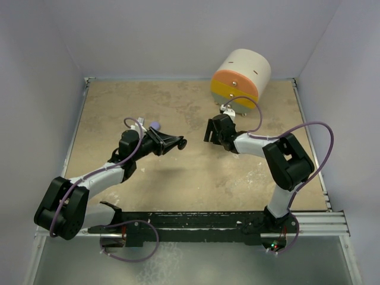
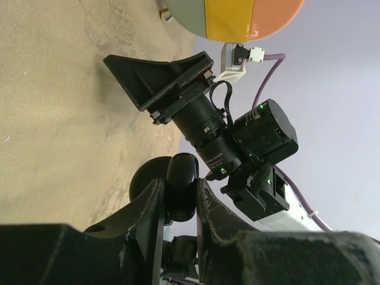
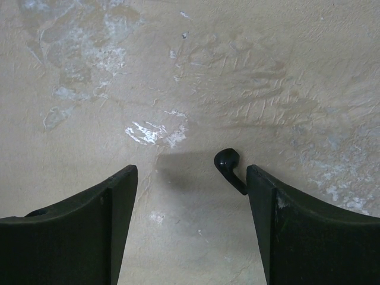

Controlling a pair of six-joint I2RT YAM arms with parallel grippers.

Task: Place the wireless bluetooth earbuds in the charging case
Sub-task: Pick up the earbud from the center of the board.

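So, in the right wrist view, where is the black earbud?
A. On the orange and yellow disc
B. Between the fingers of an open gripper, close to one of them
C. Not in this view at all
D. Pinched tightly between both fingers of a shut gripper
B: the black earbud shows in the wide gap of the open right gripper, its stem reaching the finger on the picture's right, far from the other finger.

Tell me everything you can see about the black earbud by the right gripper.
The black earbud is small and glossy, plastic by its look, with a rounded head and a short thin stem. It lies on the tan table, between the open fingers of the right gripper, head away from the wrist, stem slanting toward one finger. Whether the stem tip touches that finger I cannot tell; nothing grips it.
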